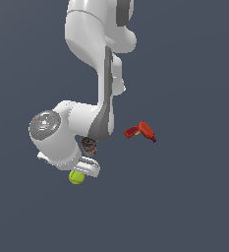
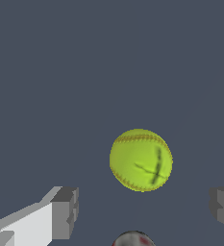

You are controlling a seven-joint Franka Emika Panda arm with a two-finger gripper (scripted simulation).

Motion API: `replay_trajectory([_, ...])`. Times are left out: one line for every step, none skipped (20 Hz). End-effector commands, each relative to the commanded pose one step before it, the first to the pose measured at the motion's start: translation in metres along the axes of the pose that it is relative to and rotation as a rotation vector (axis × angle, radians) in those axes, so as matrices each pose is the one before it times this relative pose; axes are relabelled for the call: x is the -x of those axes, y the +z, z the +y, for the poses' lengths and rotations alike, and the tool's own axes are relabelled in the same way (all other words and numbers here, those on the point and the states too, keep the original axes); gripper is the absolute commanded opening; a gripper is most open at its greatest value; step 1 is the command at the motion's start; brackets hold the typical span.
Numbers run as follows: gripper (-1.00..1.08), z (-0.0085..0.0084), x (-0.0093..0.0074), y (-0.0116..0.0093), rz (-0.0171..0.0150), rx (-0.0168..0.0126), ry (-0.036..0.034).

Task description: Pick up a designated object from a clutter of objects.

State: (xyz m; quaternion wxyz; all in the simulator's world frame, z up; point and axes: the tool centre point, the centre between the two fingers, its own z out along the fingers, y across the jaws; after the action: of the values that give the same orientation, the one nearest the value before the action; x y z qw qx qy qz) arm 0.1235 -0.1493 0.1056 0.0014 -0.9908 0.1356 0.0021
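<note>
The yellow-green ball [image 1: 76,177] lies on the dark floor at the exterior view's lower left, partly under my white hand. In the wrist view the ball [image 2: 141,159] shows a yellow-brown stitched seam and dark marks. My gripper [image 2: 144,207] is open and empty, above the ball; its grey fingertips [image 2: 65,211] stand wide apart, and the ball sits just off the line between them. In the exterior view the gripper [image 1: 84,171] is right over the ball. The dark can [image 1: 89,146] stands close behind the hand; its top [image 2: 132,239] shows at the wrist view's edge.
A red drill-shaped tool [image 1: 141,131] lies on the floor to the exterior view's right of the arm. The small white round thing is out of view. The arm's white links [image 1: 62,130] hang over the can and ball.
</note>
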Motion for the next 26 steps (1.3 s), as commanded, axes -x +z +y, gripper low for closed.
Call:
replay_trajectory([1.00, 0.00627, -0.00395, 0.00795, 0.00319, 0.00106, 0.00873])
replay_trajectory([1.00, 0.00176, -0.00086, 0.00220, 0.00045, 0.00038, 0.00242])
replay_trajectory([1.00, 0.00138, -0.00066, 0.00171, 0.00035, 0.00030, 0.00190])
replay_trajectory([1.00, 0.00098, -0.00047, 0.00123, 0.00025, 0.00022, 0.00134])
replay_trajectory([1.00, 0.00068, -0.00028, 0.00072, 0.00018, 0.00015, 0.00095])
replay_trajectory([1.00, 0.00002, -0.00009, 0.00028, 0.00000, 0.00000, 0.00000])
replay_trajectory([1.00, -0.00036, 0.00093, -0.00080, -0.00160, 0.00013, -0.00054])
replay_trajectory([1.00, 0.00000, 0.00000, 0.00041, 0.00000, 0.00000, 0.00000])
replay_trajectory([1.00, 0.00000, 0.00000, 0.00123, 0.00000, 0.00000, 0.00000])
replay_trajectory([1.00, 0.00000, 0.00000, 0.00204, 0.00000, 0.00000, 0.00000])
replay_trajectory([1.00, 0.00000, 0.00001, 0.00284, 0.00000, 0.00000, 0.00000])
replay_trajectory([1.00, 0.00000, 0.00002, 0.00364, 0.00000, 0.00000, 0.00000])
replay_trajectory([1.00, 0.00023, 0.00008, 0.00401, 0.00061, -0.00006, 0.00033])
replay_trajectory([1.00, 0.00000, 0.00007, 0.00520, 0.00000, 0.00000, 0.00000])
replay_trajectory([1.00, 0.00000, 0.00011, 0.00594, 0.00000, 0.00000, 0.00000])
replay_trajectory([1.00, 0.00000, 0.00013, 0.00628, 0.00000, 0.00000, 0.00000])
replay_trajectory([1.00, 0.00026, 0.00013, 0.00510, 0.00058, -0.00005, 0.00037])
replay_trajectory([1.00, 0.00000, 0.00006, 0.00464, 0.00000, 0.00000, 0.00000])
replay_trajectory([1.00, 0.00000, -0.00001, 0.00379, 0.00000, 0.00000, 0.00000])
replay_trajectory([1.00, 0.00000, -0.00009, 0.00294, 0.00000, 0.00000, 0.00000])
replay_trajectory([1.00, 0.00000, -0.00019, 0.00208, 0.00000, 0.00000, 0.00000])
replay_trajectory([1.00, 0.00016, -0.00028, 0.00078, 0.00065, -0.00004, 0.00024])
replay_trajectory([1.00, 0.00000, -0.00041, 0.00037, 0.00000, 0.00000, 0.00000])
replay_trajectory([1.00, 0.00000, -0.00042, -0.00034, 0.00000, 0.00000, 0.00000])
replay_trajectory([1.00, 0.00000, -0.00015, -0.00023, 0.00000, 0.00000, 0.00000])
replay_trajectory([-1.00, 0.00000, 0.00000, 0.00000, 0.00000, 0.00000, 0.00000])
